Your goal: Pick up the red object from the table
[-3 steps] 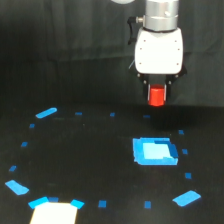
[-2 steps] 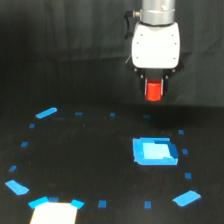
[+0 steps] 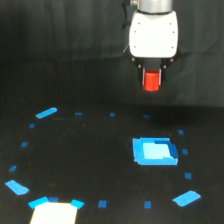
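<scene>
The red object (image 3: 151, 81), a short red-orange cylinder, hangs in my gripper (image 3: 152, 79) well above the black table (image 3: 90, 155) in the exterior view. The gripper is shut on it, below the white gripper body (image 3: 153, 34). The dark fingers flank the cylinder's upper part; its lower end shows free. It is above and a little behind the larger blue square patch (image 3: 154, 151).
Small blue tape marks ring the table, with bigger ones at the view's far left (image 3: 46, 113), lower left (image 3: 18, 188) and lower right (image 3: 186, 198). A pale patch (image 3: 55, 212) with blue corners lies at the bottom left edge.
The gripper has risen with the red object held in it, and it now sits higher above the table than in the earlier frames.
</scene>
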Controlling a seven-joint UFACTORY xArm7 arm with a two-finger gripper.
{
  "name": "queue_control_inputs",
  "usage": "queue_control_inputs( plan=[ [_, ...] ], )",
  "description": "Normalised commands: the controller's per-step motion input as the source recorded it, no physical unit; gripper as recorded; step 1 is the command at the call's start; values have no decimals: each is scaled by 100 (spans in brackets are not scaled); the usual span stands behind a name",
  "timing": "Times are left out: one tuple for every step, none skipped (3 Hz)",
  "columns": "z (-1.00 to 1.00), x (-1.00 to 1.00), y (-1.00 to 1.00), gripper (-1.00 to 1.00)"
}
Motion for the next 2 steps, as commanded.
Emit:
queue_control_inputs(
  plan=[
    [58, -15, -23, -100],
    [-14, -13, -19, -91]
  ],
)
